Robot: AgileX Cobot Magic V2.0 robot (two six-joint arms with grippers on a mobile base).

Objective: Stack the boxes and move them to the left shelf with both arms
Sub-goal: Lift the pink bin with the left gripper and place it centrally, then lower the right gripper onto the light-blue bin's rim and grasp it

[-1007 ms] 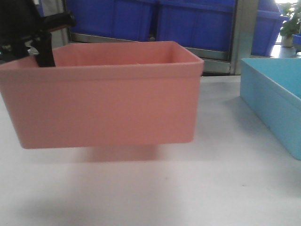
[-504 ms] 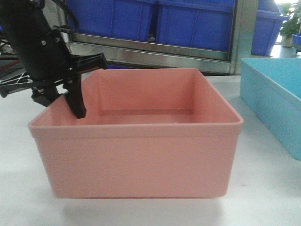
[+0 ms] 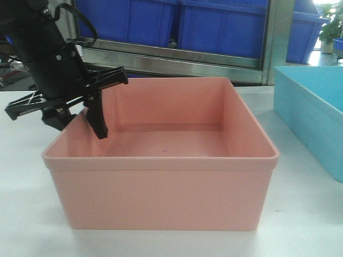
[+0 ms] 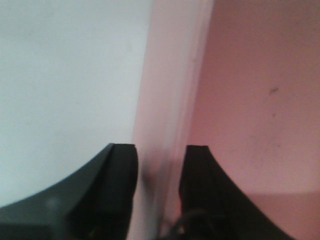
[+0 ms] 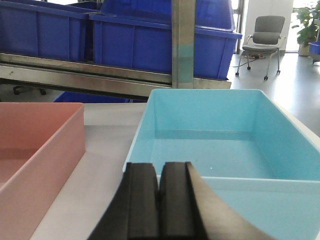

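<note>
The pink box (image 3: 161, 193) is set flat on the grey table (image 3: 27, 225), open side up. Its wall at 9 o'clock is held by the left gripper (image 4: 160, 150). One black finger (image 3: 99, 120) is seen inside the box and the other outside, with the wall pinched between them. The blue box (image 5: 225, 145) is placed at 3 o'clock, apart from the pink one. The right gripper (image 5: 160, 167) is pressed closed with nothing in it, near the blue box's front rim. The steel shelf (image 3: 177, 61) is found at 12 o'clock, with dark blue crates (image 3: 225, 27) above its bar.
</note>
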